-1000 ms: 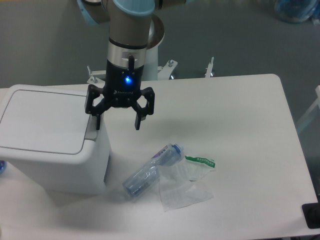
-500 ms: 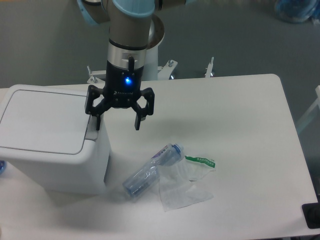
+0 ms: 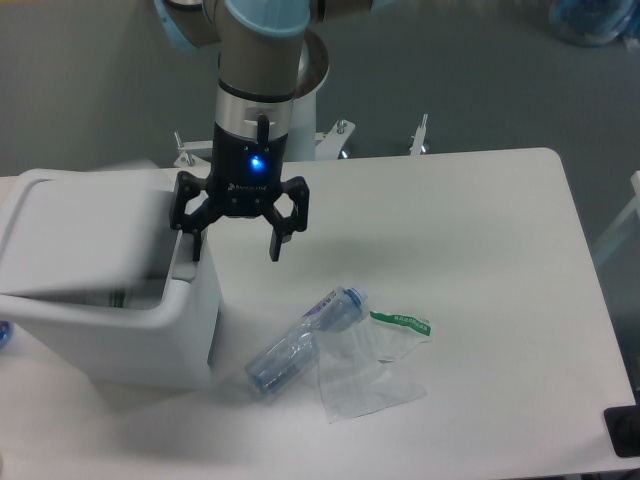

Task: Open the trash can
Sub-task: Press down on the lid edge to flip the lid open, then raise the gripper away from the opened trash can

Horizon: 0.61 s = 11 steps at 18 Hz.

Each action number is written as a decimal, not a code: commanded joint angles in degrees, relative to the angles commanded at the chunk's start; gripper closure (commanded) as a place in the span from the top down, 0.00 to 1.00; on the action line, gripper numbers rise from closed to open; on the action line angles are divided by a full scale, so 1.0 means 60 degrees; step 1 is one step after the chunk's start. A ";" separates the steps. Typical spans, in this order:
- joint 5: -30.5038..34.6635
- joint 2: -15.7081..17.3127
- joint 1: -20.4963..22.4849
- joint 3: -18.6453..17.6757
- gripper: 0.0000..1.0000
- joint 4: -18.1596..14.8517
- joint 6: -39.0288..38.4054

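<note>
The white boxy trash can (image 3: 130, 340) stands at the table's left edge. Its flat white lid (image 3: 80, 235) is motion-blurred and lifted at the front, with a gap showing under it. My gripper (image 3: 235, 250) hangs open and empty at the can's right side. Its left fingertip (image 3: 196, 248) is down on the can's right rim, where the button strip lies, and hides part of the strip. Its right fingertip hangs over bare table.
A clear plastic bottle (image 3: 300, 342) lies on the white table (image 3: 480, 260) right of the can, next to a crumpled clear bag (image 3: 370, 375). A black object (image 3: 622, 432) sits at the table's bottom right corner. Metal clamps (image 3: 420, 135) stand at the far edge.
The lid, flat and closed in the earlier frames, has sprung upward and is blurred with motion. The gripper has not visibly moved.
</note>
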 joint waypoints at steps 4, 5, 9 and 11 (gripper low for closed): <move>-0.0029 0.0044 0.0015 0.0233 1.00 0.0000 0.0000; -0.0073 0.0073 0.0015 0.0408 1.00 0.0029 0.0116; -0.0059 0.0015 0.0131 0.1200 1.00 0.0059 0.1110; -0.0029 0.0029 0.0496 0.1420 1.00 0.0044 0.1289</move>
